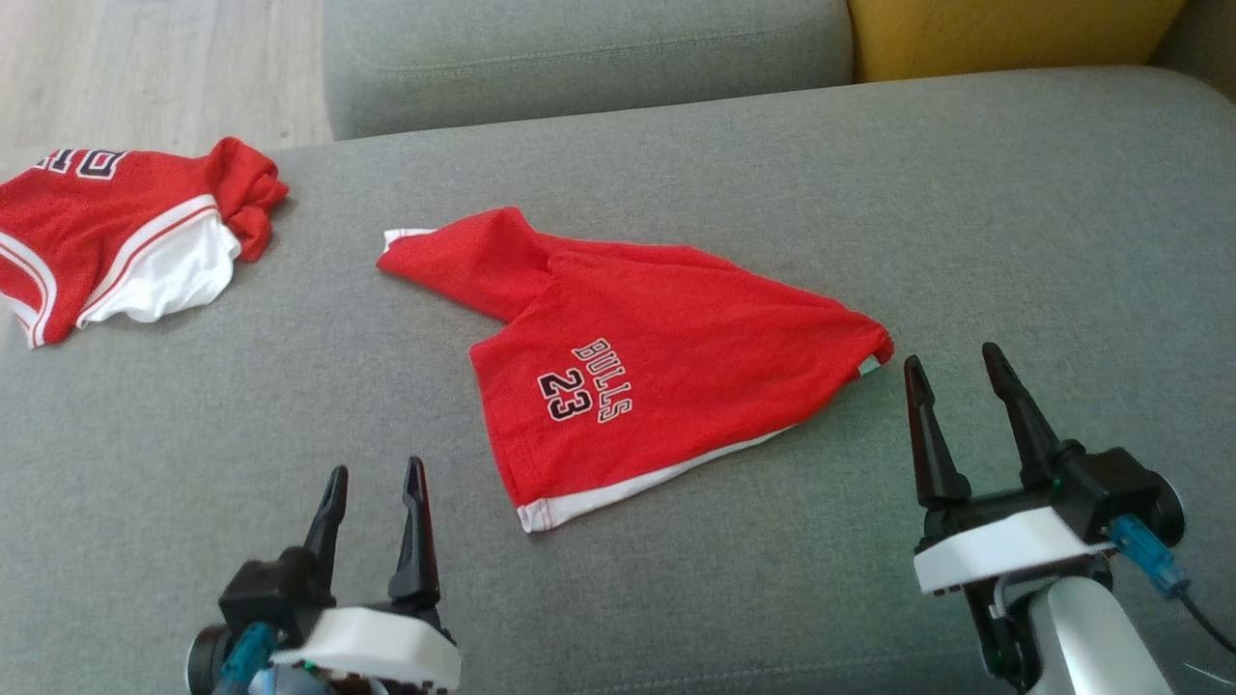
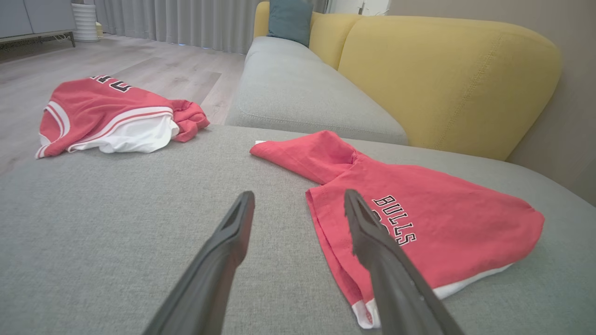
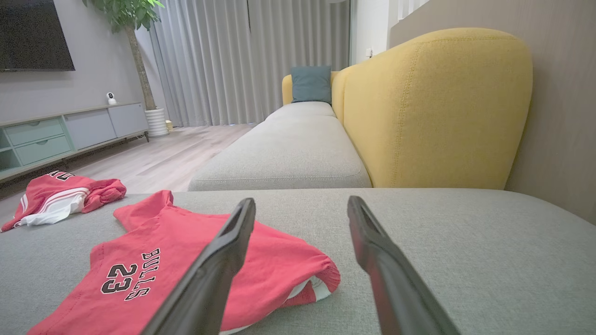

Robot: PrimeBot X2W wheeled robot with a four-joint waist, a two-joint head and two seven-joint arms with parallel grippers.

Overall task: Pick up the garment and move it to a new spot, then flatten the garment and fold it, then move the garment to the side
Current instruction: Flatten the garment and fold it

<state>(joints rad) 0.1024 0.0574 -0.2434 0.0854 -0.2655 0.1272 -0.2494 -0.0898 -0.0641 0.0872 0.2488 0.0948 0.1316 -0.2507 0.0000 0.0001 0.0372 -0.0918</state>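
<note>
Flat on couch [image 1: 869, 193]: red shorts [image 1: 657, 376], long axis slanting from far left down to near right. Just beside shorts' right end: right gripper [image 1: 951, 357], spread wide, empty. Off shorts' near-left hem, farther away: left gripper [image 1: 375, 473], equally wide, empty. Probably right arm's reach first.

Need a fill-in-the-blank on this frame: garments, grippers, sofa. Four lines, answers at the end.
The garment in the middle reads BULLS and the number ____.
The left gripper and right gripper hold nothing, their jaws ____.
A second red garment lies to the robot's ____ of the first.
The sofa back is ____ in colour.
Missing words: 23; open; left; yellow.
</note>
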